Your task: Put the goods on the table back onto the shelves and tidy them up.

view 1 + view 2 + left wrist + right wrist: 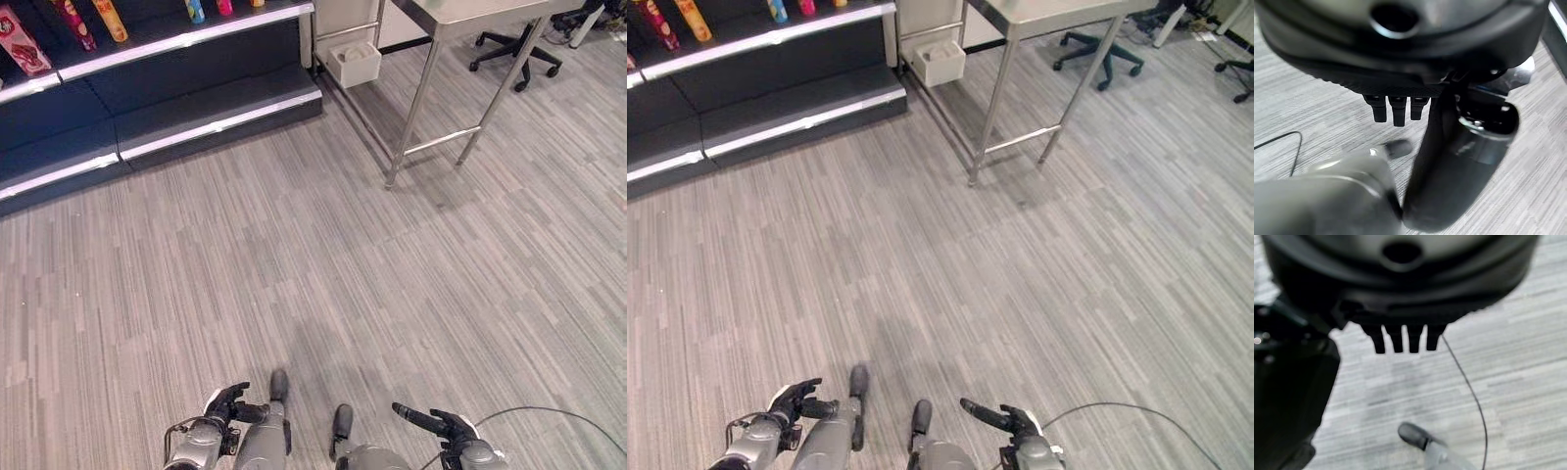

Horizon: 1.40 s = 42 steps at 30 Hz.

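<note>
Both hands are hanging low with nothing in them: left hand (227, 400) and right hand (438, 423), fingers straight. Goods (20, 41) on the shelf (186, 41) are cut off; the table (460, 15) top is partly in view.

Head eyes share the floor (323, 264) from above; wrist views seemingly near it.

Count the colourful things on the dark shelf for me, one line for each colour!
Red: 2, a red flat packet and a dark red tube
Orange: 1, an orange tube
Blue: 1, a blue bottle
Pink: 1, a pink item
Yellow: 1, a yellow item, cut off at the edge
Total: 6
</note>
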### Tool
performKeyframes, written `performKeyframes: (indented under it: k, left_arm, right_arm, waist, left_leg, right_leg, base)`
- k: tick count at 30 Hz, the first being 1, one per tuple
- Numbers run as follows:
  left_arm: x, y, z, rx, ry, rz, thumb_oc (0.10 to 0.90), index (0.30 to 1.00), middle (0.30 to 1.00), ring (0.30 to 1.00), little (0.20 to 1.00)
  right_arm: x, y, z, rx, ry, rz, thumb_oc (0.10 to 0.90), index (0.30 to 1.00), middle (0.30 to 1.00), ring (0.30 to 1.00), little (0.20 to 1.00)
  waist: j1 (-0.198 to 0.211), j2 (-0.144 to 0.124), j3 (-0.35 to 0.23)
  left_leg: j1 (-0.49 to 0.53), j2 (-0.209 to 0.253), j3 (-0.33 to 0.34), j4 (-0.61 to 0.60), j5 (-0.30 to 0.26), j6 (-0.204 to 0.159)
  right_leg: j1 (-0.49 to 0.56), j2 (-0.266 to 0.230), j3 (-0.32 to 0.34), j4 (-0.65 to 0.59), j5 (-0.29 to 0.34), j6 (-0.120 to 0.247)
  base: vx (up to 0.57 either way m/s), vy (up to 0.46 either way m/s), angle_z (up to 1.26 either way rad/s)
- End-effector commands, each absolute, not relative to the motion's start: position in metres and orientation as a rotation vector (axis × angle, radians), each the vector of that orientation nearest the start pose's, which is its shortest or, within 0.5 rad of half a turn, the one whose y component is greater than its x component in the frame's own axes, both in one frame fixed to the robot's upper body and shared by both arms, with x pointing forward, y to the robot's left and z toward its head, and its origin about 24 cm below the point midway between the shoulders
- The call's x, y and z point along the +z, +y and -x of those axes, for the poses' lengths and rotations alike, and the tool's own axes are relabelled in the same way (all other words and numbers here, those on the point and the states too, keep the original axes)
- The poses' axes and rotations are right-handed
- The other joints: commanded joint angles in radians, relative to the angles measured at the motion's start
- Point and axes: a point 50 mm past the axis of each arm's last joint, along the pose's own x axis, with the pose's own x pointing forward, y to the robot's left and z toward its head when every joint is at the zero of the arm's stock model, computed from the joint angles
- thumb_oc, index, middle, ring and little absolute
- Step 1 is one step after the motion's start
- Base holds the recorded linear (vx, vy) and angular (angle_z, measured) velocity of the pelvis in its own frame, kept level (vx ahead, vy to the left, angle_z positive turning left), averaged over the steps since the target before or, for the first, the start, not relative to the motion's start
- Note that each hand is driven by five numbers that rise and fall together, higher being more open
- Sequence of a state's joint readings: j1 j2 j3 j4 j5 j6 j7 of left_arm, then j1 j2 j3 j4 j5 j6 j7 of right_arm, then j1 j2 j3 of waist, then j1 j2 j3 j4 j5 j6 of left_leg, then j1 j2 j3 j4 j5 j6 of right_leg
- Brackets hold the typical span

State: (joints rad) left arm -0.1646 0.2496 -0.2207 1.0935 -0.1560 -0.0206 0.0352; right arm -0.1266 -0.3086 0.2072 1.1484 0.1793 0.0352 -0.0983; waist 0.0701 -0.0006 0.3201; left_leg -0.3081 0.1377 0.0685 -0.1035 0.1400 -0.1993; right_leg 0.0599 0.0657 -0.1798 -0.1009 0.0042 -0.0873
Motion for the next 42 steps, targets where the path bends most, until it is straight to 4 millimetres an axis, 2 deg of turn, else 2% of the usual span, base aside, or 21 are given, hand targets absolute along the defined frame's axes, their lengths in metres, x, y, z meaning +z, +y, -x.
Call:
performKeyframes:
  k: [1,3,5,6,7,9,11,12,13,16,18,20,23,27,28,30,33,35,38,40,42]
  left_arm:
    - [-0.142,0.235,-0.141,0.049,1.026,-0.316,0.8,0.9,0.9,0.9,0.9]
    - [-0.142,0.241,-0.136,0.062,1.038,-0.326,0.8,0.9,0.9,0.9,0.9]
    - [-0.141,0.247,-0.134,0.082,1.045,-0.33,0.8,0.9,0.9,0.9,0.9]
    - [-0.14,0.254,-0.132,0.103,1.046,-0.33,0.8,0.9,0.9,0.9,0.9]
    - [-0.14,0.254,-0.132,0.102,1.046,-0.33,0.8,0.9,0.9,0.9,0.9]
    - [-0.136,0.259,-0.136,0.124,1.03,-0.323,0.8,0.9,0.9,0.9,0.9]
    - [-0.131,0.261,-0.144,0.137,0.995,-0.323,0.8,0.9,0.9,0.9,0.9]
    - [-0.13,0.263,-0.146,0.137,0.986,-0.335,0.8,0.9,0.9,0.9,0.9]
    - [-0.126,0.264,-0.152,0.144,0.961,-0.336,0.8,0.9,0.9,0.9,0.9]
    - [-0.122,0.263,-0.162,0.153,0.923,-0.325,0.8,0.9,0.9,0.9,0.9]
    - [-0.118,0.26,-0.171,0.15,0.887,-0.326,0.8,0.9,0.9,0.9,0.9]
    - [-0.114,0.257,-0.181,0.14,0.858,-0.34,0.8,0.9,0.9,0.9,0.9]
    - [-0.111,0.254,-0.187,0.121,0.835,-0.354,0.8,0.9,0.9,0.9,0.9]
    - [-0.113,0.25,-0.183,0.094,0.837,-0.363,0.8,0.9,0.9,0.9,0.9]
    - [-0.112,0.246,-0.184,0.07,0.824,-0.354,0.8,0.9,0.9,0.9,0.9]
    - [-0.113,0.244,-0.183,0.068,0.822,-0.339,0.8,0.9,0.9,0.9,0.9]
    - [-0.112,0.24,-0.183,0.059,0.81,-0.307,0.8,0.9,0.9,0.9,0.9]
    - [-0.107,0.239,-0.188,0.056,0.782,-0.295,0.8,0.9,0.9,0.9,0.9]
    - [-0.104,0.236,-0.193,0.069,0.758,-0.269,0.8,0.9,0.9,0.9,0.9]
    - [-0.103,0.234,-0.195,0.069,0.745,-0.258,0.8,0.9,0.9,0.9,0.9]
    - [-0.103,0.229,-0.198,0.052,0.737,-0.254,0.8,0.9,0.9,0.9,0.9]
  right_arm:
    - [-0.131,-0.266,-0.148,-0.18,1.014,0.356,0.8,0.9,0.9,0.9,0.9]
    - [-0.132,-0.261,-0.148,-0.161,1.013,0.349,0.8,0.9,0.9,0.9,0.9]
    - [-0.133,-0.257,-0.148,-0.143,1.016,0.34,0.8,0.9,0.9,0.9,0.9]
    - [-0.134,-0.255,-0.147,-0.134,1.017,0.325,0.8,0.9,0.9,0.9,0.9]
    - [-0.134,-0.255,-0.147,-0.135,1.017,0.325,0.8,0.9,0.9,0.9,0.9]
    - [-0.132,-0.255,-0.15,-0.139,1.0,0.304,0.8,0.9,0.9,0.9,0.9]
    - [-0.129,-0.257,-0.154,-0.155,0.98,0.284,0.8,0.9,0.9,0.9,0.9]
    - [-0.128,-0.257,-0.155,-0.161,0.972,0.288,0.8,0.9,0.9,0.9,0.9]
    - [-0.129,-0.256,-0.154,-0.167,0.972,0.281,0.8,0.9,0.9,0.9,0.9]
    - [-0.129,-0.257,-0.153,-0.173,0.974,0.277,0.8,0.9,0.9,0.9,0.9]
    - [-0.128,-0.258,-0.154,-0.181,0.974,0.281,0.8,0.9,0.9,0.9,0.9]
    - [-0.131,-0.26,-0.149,-0.199,0.996,0.274,0.8,0.9,0.9,0.9,0.9]
    - [-0.136,-0.259,-0.138,-0.187,1.042,0.287,0.8,0.9,0.9,0.9,0.9]
    - [-0.14,-0.261,-0.127,-0.177,1.078,0.297,0.8,0.9,0.9,0.9,0.9]
    - [-0.14,-0.267,-0.12,-0.176,1.09,0.309,0.8,0.9,0.9,0.9,0.9]
    - [-0.139,-0.271,-0.118,-0.179,1.092,0.319,0.8,0.9,0.9,0.9,0.9]
    - [-0.134,-0.277,-0.122,-0.2,1.063,0.308,0.8,0.9,0.9,0.9,0.9]
    - [-0.129,-0.281,-0.129,-0.206,1.03,0.315,0.8,0.9,0.9,0.9,0.9]
    - [-0.122,-0.286,-0.142,-0.232,0.987,0.316,0.8,0.9,0.9,0.9,0.9]
    - [-0.12,-0.286,-0.145,-0.236,0.976,0.316,0.8,0.9,0.9,0.9,0.9]
    - [-0.117,-0.287,-0.15,-0.242,0.952,0.308,0.8,0.9,0.9,0.9,0.9]
  waist:
    - [0.039,-0.008,-0.104]
    - [0.049,-0.025,-0.132]
    - [0.059,-0.046,-0.152]
    - [0.062,-0.061,-0.166]
    - [0.064,-0.059,-0.168]
    - [0.053,-0.062,-0.154]
    - [0.034,-0.049,-0.126]
    - [0.026,-0.029,-0.119]
    - [0.007,-0.001,-0.099]
    - [-0.013,0.009,-0.085]
    - [-0.033,0.007,-0.071]
    - [-0.066,-0.013,-0.057]
    - [-0.099,-0.027,-0.058]
    - [-0.106,-0.04,-0.078]
    - [-0.125,-0.033,-0.094]
    - [-0.127,-0.026,-0.099]
    - [-0.129,-0.011,-0.107]
    - [-0.124,-0.019,-0.094]
    - [-0.111,-0.05,-0.057]
    - [-0.103,-0.049,-0.048]
    - [-0.08,-0.05,-0.043]
  left_leg:
    - [-0.038,-0.038,0.018,0.016,0.097,0.098]
    - [-0.013,-0.05,0.026,0.025,0.123,0.107]
    - [0.02,-0.068,0.043,0.036,0.101,0.13]
    - [0.068,-0.1,0.058,0.041,0.058,0.16]
    - [0.066,-0.097,0.058,0.041,0.058,0.16]
    - [0.109,-0.129,0.066,0.051,0.017,0.193]
    - [0.167,-0.154,0.075,0.058,-0.023,0.231]
    - [0.199,-0.149,0.082,0.046,-0.041,0.239]
    - [0.261,-0.149,0.078,0.027,-0.069,0.248]
    - [0.304,-0.153,0.072,0.023,-0.099,0.242]
    - [0.347,-0.156,0.068,0.017,-0.133,0.224]
    - [0.411,-0.167,0.043,0.016,-0.183,0.202]
    - [0.471,-0.162,0.017,0.016,-0.23,0.181]
    - [0.517,-0.161,-0.01,0.016,-0.275,0.173]
    - [0.558,-0.105,-0.026,0.028,-0.288,0.15]
    - [0.56,-0.082,-0.033,0.057,-0.288,0.141]
    - [0.516,-0.036,-0.047,0.208,-0.218,0.105]
    - [0.414,-0.018,-0.055,0.432,-0.127,0.08]
    - [0.263,-0.011,-0.022,0.67,-0.065,0.102]
    - [0.224,-0.008,-0.002,0.671,-0.085,0.111]
    - [0.158,-0.019,0.054,0.489,-0.164,0.131]
  right_leg:
    - [0.184,-0.07,0.024,0.014,-0.164,0.171]
    - [0.207,-0.102,0.042,0.014,-0.166,0.185]
    - [0.203,-0.145,0.06,0.068,-0.165,0.208]
    - [0.168,-0.191,0.067,0.188,-0.137,0.24]
    - [0.165,-0.189,0.069,0.187,-0.135,0.24]
    - [0.085,-0.224,0.08,0.386,-0.037,0.258]
    - [-0.012,-0.262,0.076,0.593,0.131,0.264]
    - [-0.054,-0.268,0.054,0.657,0.165,0.258]
    - [-0.154,-0.302,0.008,0.752,0.129,0.245]
    - [-0.196,-0.321,-0.064,0.642,0.081,0.235]
    - [-0.215,-0.321,-0.119,0.437,0.063,0.239]
    - [-0.241,-0.278,-0.102,0.137,0.132,0.278]
    - [-0.319,-0.262,-0.075,0.014,0.197,0.318]
    - [-0.297,-0.265,-0.091,0.014,0.228,0.317]
    - [-0.263,-0.241,-0.081,0.03,0.233,0.293]
    - [-0.256,-0.227,-0.078,0.046,0.218,0.28]
    - [-0.215,-0.183,-0.081,0.07,0.161,0.234]
    - [-0.166,-0.162,-0.092,0.067,0.116,0.193]
    - [-0.105,-0.154,-0.097,0.048,0.071,0.15]
    - [-0.092,-0.152,-0.098,0.044,0.061,0.15]
    - [-0.05,-0.159,-0.094,0.018,0.042,0.172]
  base:
    - [0.42,0.192,-0.53]
    - [0.41,0.232,-0.74]
    - [0.44,0.269,-0.74]
    - [0.34,0.241,-0.57]
    - [0.31,0.243,-0.44]
    - [0.17,0.214,-0.24]
    - [0.16,0.274,-0.02]
    - [0.28,0.329,0.21]
    - [0.33,0.266,0.31]
    - [0.23,0.068,-0.02]
    - [0.34,-0.07,0.09]
    - [0.43,-0.135,0.11]
    - [0.46,-0.124,0.26]
    - [0.42,-0.166,0.27]
    - [0.42,-0.249,0.11]
    - [0.4,-0.251,0.61]
    - [0.3,-0.253,0.27]
    - [0.22,-0.302,0.0]
    - [0.15,-0.248,0.11]
    - [0.13,-0.081,0.0]
    - [0.3,0.038,-0.04]
